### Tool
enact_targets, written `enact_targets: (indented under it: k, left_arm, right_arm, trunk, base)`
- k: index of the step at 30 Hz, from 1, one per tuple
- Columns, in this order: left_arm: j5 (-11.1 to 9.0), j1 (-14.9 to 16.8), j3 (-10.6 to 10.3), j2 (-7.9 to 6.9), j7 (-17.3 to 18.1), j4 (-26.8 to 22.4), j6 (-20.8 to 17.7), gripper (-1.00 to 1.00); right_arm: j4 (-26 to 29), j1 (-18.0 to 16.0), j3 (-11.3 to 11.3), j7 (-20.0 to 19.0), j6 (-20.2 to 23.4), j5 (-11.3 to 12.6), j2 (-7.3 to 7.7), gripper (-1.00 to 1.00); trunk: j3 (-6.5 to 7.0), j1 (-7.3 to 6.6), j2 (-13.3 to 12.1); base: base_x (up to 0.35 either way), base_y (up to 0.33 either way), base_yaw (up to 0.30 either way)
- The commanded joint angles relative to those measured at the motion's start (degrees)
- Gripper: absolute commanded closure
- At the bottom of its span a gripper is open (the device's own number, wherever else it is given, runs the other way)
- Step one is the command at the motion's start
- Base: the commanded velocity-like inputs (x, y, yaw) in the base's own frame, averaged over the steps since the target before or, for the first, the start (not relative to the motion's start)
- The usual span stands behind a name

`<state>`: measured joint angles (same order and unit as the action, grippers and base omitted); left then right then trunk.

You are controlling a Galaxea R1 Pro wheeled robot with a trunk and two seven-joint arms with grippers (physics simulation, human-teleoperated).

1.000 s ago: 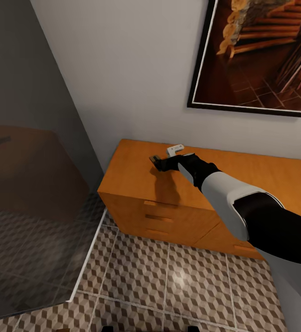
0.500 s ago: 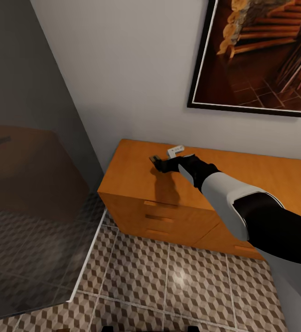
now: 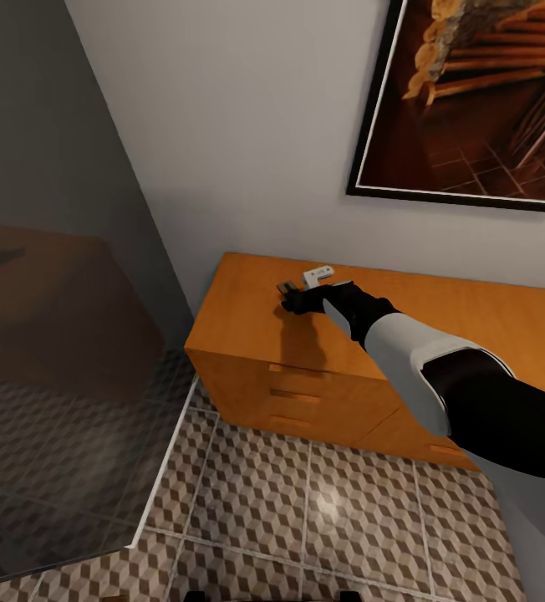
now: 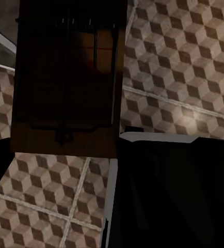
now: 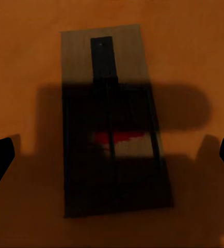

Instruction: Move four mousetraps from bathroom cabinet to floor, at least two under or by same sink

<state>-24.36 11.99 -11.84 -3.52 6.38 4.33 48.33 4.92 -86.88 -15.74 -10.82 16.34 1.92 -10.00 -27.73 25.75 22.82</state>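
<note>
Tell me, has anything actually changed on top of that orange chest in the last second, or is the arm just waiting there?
Little has changed. The whole view slid slightly, which is the camera moving, not the things. The right pincer still hovers open over a small flat wooden mousetrap on the orange-brown wooden cabinet. The small pale part of the right wrist behind it turned slightly a second ago, then stayed still. The left pincer keeps holding another dark wooden mousetrap above the cube-patterned tile floor.

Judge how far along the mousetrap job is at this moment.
Done: nothing yet; no trap lies on the cube-patterned floor tiles in view. In hand: the left gripper seems to hold one brown wooden mousetrap above them; the right gripper, jaws open, straddles a second mousetrap on the orange wooden cabinet. Left: placing all four.
</note>
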Motion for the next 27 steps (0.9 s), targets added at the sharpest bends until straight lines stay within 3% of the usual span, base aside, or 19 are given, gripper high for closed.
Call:
enact_targets:
  k: [1,27]
  left_arm:
    - [-0.4,0.1,-0.2,0.01,0.3,0.2,0.3,1.0]
    - [-0.4,0.1,-0.2,0.01,0.3,0.2,0.3,1.0]
  right_arm:
    - [0.0,0.0,-0.3,-0.1,0.3,0.2,0.0,-1.0]
    - [-1.7,0.0,-0.3,-0.2,0.1,0.2,0.0,-1.0]
  trunk:
    - [-0.08,0.03,0.1]
    - [-0.08,0.03,0.1]
  base:
    - [0.0,0.006,0.0]
    - [0.0,0.0,0.0]
